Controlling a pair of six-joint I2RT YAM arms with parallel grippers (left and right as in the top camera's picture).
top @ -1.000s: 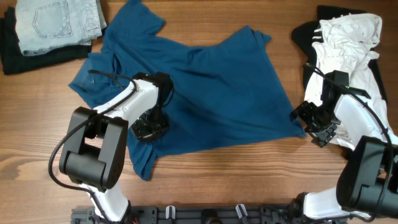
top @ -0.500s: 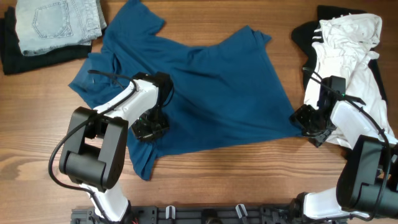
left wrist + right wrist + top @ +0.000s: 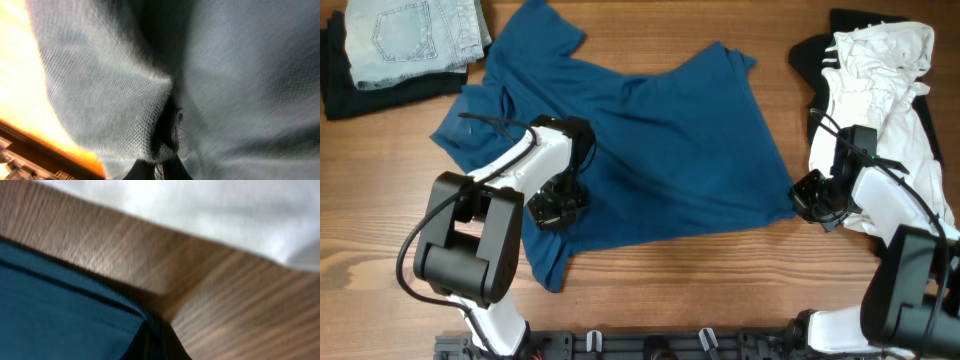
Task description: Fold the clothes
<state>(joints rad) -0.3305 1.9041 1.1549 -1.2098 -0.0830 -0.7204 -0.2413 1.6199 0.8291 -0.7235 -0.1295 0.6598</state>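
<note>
large soft dark blue t-shirt point(image 3: 660, 150), short-sleeved, plain, no print. it lies spread but rumpled on the wood-grain table point(image 3: 700, 290), with long creases across the body. the left wrist view shows the cloth as a fine knit, bunched into a rounded fold.

left claw point(image 3: 552, 207): pressed together, pinching that raised fold. it sits on the shirt's lower left part with blue cloth on every side. a loose flap of shirt trails just past it toward the near table edge.

right claw point(image 3: 807, 197): pressed together on the shirt's lower right hem corner. in the right wrist view the dark hem edge runs straight into the fingertips, with bare wood right beside it.

the rest of the shirt spans between the two claws and away from them toward the far edge.

edges and room: there is bare wood between the claws along the shirt's near hem, clear to the table's near edge. a crumpled white garment point(image 3: 880, 70) on black cloth point(image 3: 810, 55) lies just outboard of the right claw, and that arm passes over it. folded pale blue denim point(image 3: 410, 35) on a dark pile sits well apart from the left claw, at the far left corner.
</note>
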